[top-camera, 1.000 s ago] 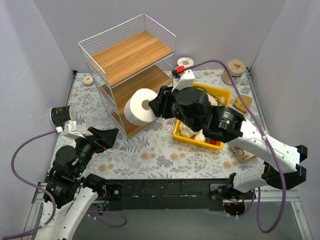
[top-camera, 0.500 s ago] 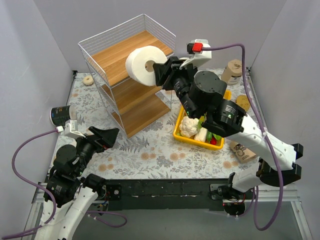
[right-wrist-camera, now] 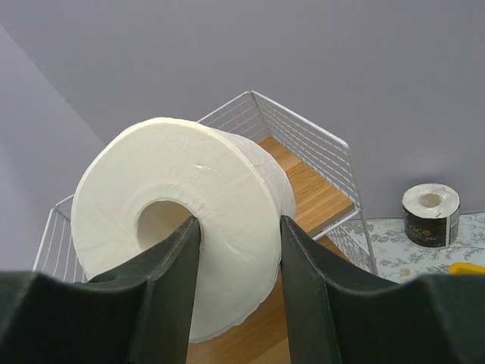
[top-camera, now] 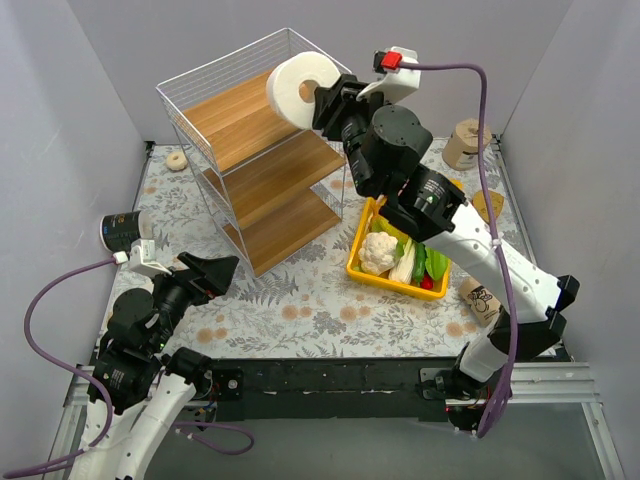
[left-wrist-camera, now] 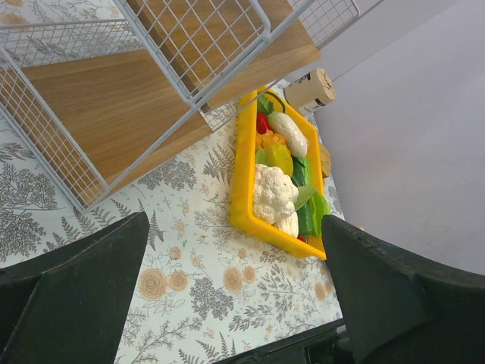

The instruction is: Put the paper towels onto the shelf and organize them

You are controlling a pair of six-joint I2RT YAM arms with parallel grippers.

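1. Right claw (top-camera: pixel 325 103) clamped a white roll (top-camera: pixel 298 88) above the shelf's (top-camera: pixel 250 120) top board, 12 o'clock.
2. Left claw (top-camera: pixel 222 268) gaped wide, 7 o'clock.
3. Yellow bin (top-camera: pixel 385 282) held cauliflower (top-camera: pixel 378 250) and greens (top-camera: pixel 430 265) on flowered cloth (top-camera: pixel 300 300); grey walls (top-camera: pixel 450 50).

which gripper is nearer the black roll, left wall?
Left. Left gripper is close by the black roll; right gripper is across at the shelf top, gripping a white roll.

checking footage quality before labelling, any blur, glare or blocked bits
top external: even soft light, sharp, no glare; left wrist: yellow vegetable bin sharp, left tool fingers dark and featureless; right wrist: white paper towel roll bright but not blown out, hiding much of the shelf
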